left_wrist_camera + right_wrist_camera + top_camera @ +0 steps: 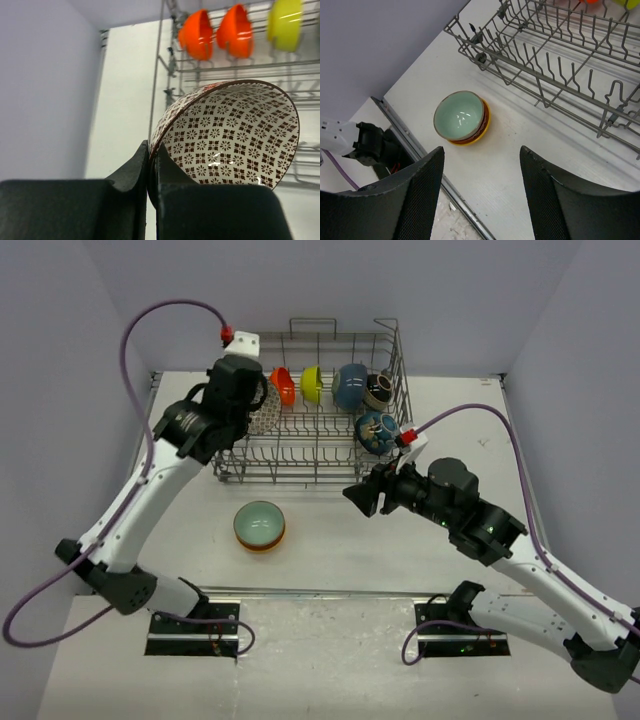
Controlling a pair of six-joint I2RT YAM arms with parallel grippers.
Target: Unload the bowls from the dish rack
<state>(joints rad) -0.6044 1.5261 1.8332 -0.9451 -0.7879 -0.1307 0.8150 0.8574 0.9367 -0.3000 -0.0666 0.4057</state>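
Note:
The grey wire dish rack [300, 476] stands at the back centre. In it stand an orange bowl [283, 386], a yellow-green bowl [312, 383], a blue bowl [350, 386], a black-and-cream bowl [379, 391] and a dark teal patterned bowl [375, 430]. My left gripper [258, 400] is shut on the rim of a brown-and-cream patterned bowl [266, 422] at the rack's left end. In the left wrist view the left gripper [151, 152] pinches that bowl [235, 135], which is tilted on edge. My right gripper [360, 498] is open and empty above the table, in front of the rack.
A mint bowl [260, 523] tops a stack of bowls on the table in front of the rack; it also shows in the right wrist view [459, 115]. Two orange-red bowls [197, 34] and the rack wires [160, 75] sit behind the held bowl. The rack's front edge [545, 65] is near the right gripper [481, 150].

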